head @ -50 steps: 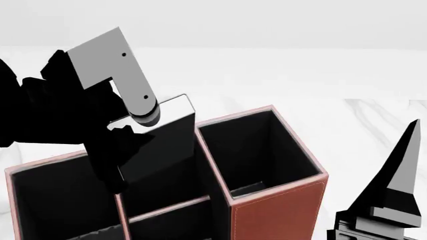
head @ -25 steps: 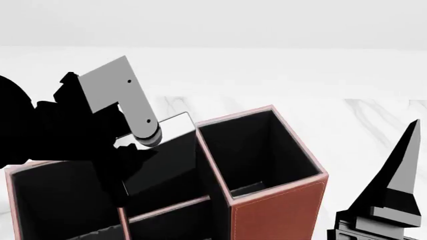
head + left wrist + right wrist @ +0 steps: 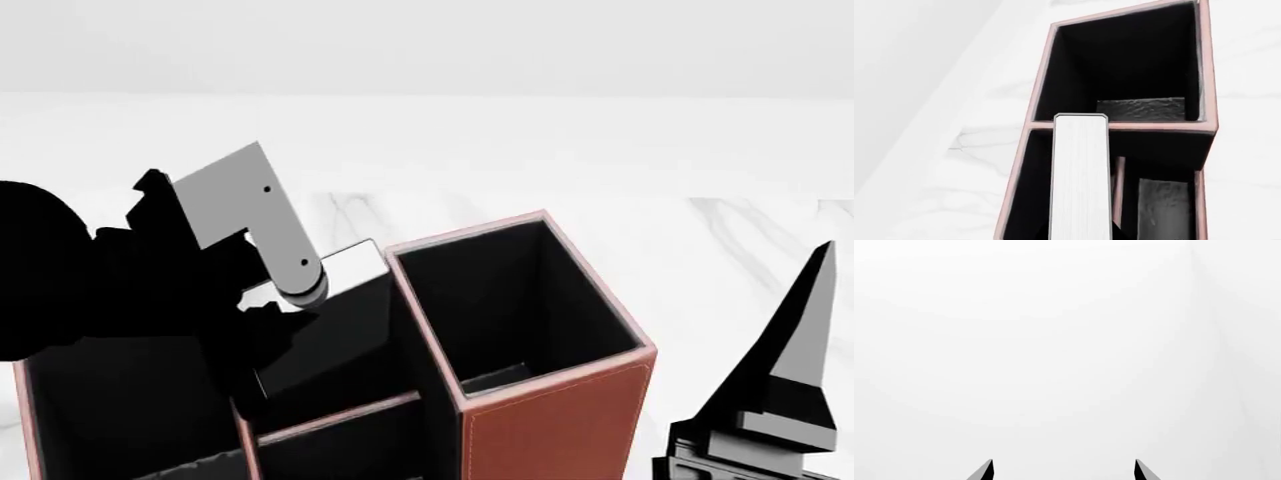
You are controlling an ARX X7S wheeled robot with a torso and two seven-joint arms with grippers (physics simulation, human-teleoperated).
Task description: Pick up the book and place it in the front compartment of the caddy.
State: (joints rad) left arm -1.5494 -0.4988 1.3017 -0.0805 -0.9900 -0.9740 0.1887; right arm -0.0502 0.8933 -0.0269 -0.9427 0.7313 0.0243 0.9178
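Pinching the book (image 3: 334, 315) in my left claw (image 3: 274, 310), its long axis steeply tilted, lower end inside the caddy (image 3: 561, 425).

head cam: high, looking steeply down, close on caddy (image 3: 561, 400) on white counter (image 3: 747, 240) | left wrist cam: right above the same caddy (image 3: 1207, 100), along the book (image 3: 1081, 175) | right wrist cam: faces blank white past two claw tips

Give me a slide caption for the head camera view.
Left tool lowering the black book into a caddy pocket, right tool idle beside it.
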